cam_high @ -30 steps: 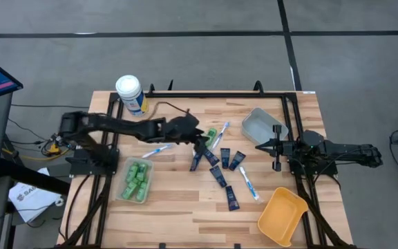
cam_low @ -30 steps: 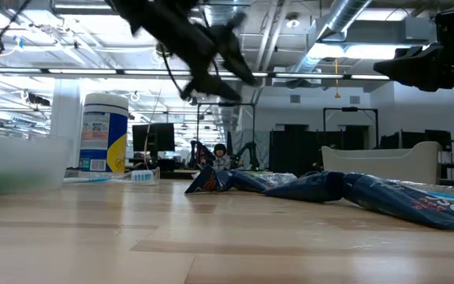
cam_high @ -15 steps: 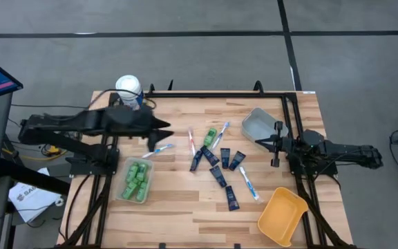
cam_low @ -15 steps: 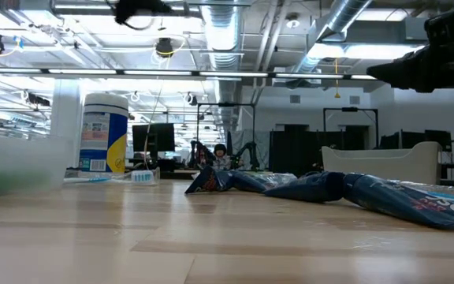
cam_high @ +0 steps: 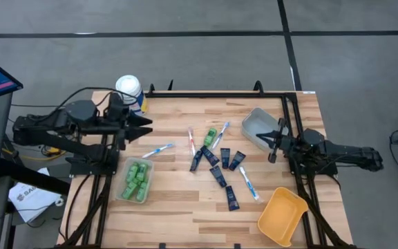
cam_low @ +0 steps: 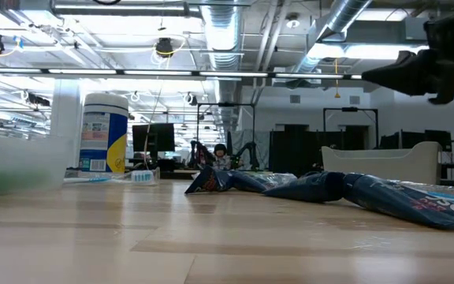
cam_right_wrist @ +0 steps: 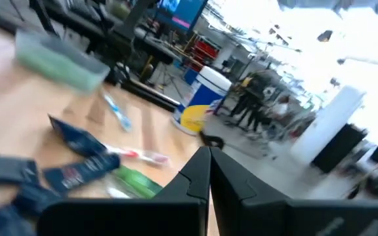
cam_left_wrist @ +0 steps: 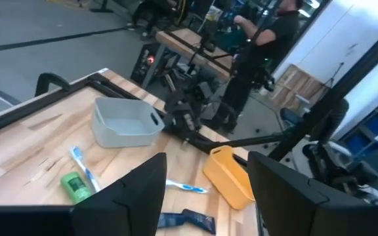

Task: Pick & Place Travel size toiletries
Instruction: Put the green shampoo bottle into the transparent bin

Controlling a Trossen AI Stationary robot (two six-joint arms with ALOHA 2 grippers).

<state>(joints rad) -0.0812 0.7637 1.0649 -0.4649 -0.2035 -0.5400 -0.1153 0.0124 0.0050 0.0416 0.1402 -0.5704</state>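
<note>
The left hand (cam_high: 146, 126) hangs high over the counter's (cam_high: 178, 200) left edge beside the white-lidded canister (cam_high: 130, 90), arm stretched level, fingers (cam_left_wrist: 126, 196) spread apart with nothing between them. Ahead of it lie a blue toothbrush (cam_high: 157, 149), a pink toothbrush (cam_high: 191, 139), one green bottle (cam_high: 211, 133) and the dark navy tubes (cam_high: 220, 169). Just beside it, below its fingers, a clear tray (cam_high: 135, 181) holds more green bottles. The right hand (cam_high: 274, 144) sits at the grey bin (cam_high: 261, 124), fingers pressed together, empty. The low view blurs the tray and cuts off the nearest tube.
</note>
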